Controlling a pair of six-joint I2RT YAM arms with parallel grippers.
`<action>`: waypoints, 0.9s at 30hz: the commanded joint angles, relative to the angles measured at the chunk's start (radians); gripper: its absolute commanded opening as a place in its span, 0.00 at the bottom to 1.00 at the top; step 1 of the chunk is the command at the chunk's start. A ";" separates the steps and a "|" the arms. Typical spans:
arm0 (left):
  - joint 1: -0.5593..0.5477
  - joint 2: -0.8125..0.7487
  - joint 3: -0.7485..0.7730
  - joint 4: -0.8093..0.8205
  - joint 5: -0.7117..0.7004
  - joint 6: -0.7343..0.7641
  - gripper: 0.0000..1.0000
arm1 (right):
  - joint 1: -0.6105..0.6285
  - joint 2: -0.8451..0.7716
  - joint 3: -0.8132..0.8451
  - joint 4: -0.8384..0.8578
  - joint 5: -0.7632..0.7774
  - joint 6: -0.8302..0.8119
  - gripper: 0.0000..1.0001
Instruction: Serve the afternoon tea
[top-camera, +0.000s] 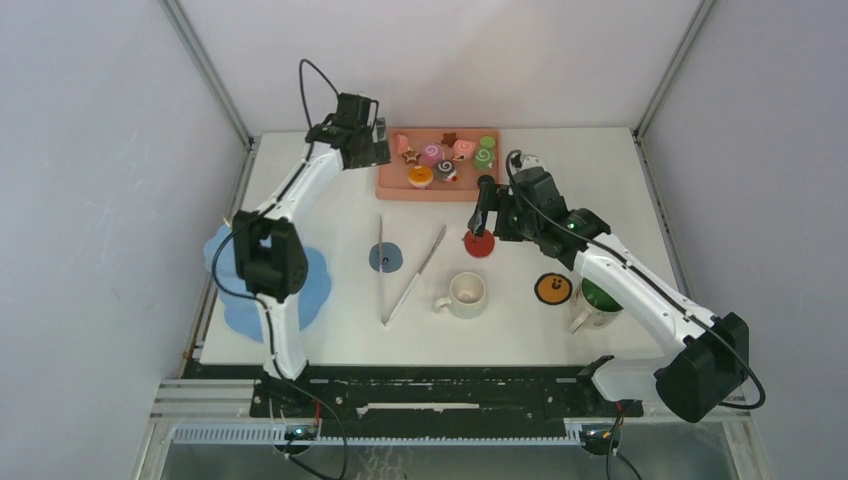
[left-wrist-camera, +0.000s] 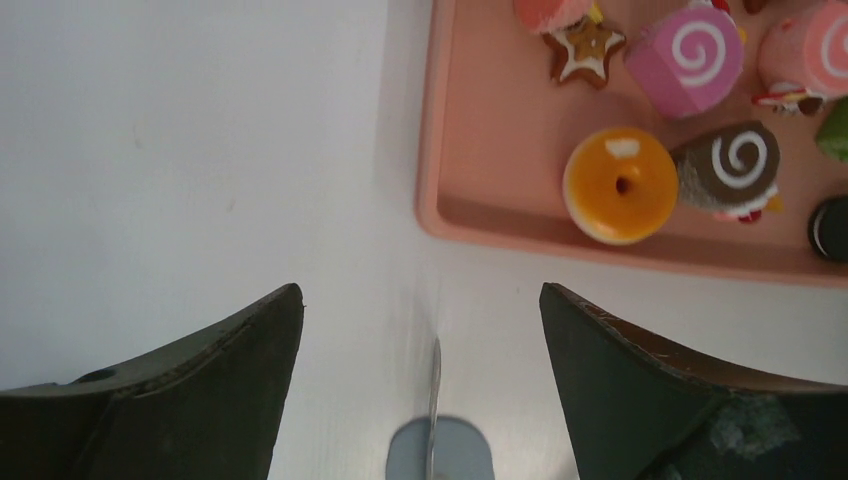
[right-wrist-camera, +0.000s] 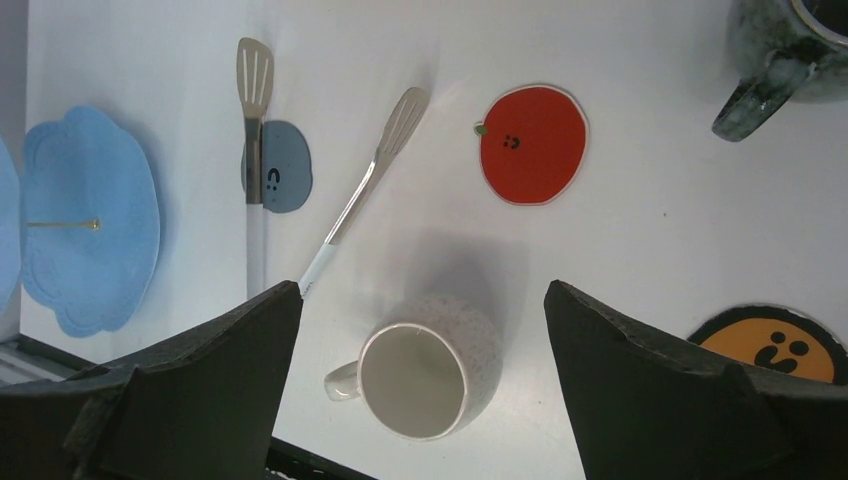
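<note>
Walls (top-camera: 90, 150) of grey stand round the white table (top-camera: 610, 170). The left gripper (left-wrist-camera: 420, 300) and right gripper (right-wrist-camera: 422, 290) are spread wide, holding nothing.

The left claw (left-wrist-camera: 421, 300) and the right claw (right-wrist-camera: 422, 290) both point downward, empty, jaws spread wide apart.

Open surface (top-camera: 330, 210) runs between the blue dessert tower (top-camera: 316, 285) and the metal tongs (top-camera: 415, 275). Further right, the cream mug (top-camera: 467, 293), orange coaster (top-camera: 552, 288) and green mug (top-camera: 598, 298) leave narrow gaps. Pastries (top-camera: 432, 155) crowd the pink tray (top-camera: 437, 196).
</note>
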 joint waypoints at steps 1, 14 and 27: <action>0.013 0.140 0.218 -0.043 -0.041 0.019 0.92 | -0.009 0.025 0.059 0.012 -0.011 0.001 1.00; 0.043 0.427 0.441 -0.047 -0.002 0.016 0.85 | -0.022 0.052 0.065 -0.031 0.032 0.044 1.00; 0.028 0.457 0.374 -0.035 0.053 0.055 0.42 | -0.024 0.100 0.065 -0.020 0.016 0.053 1.00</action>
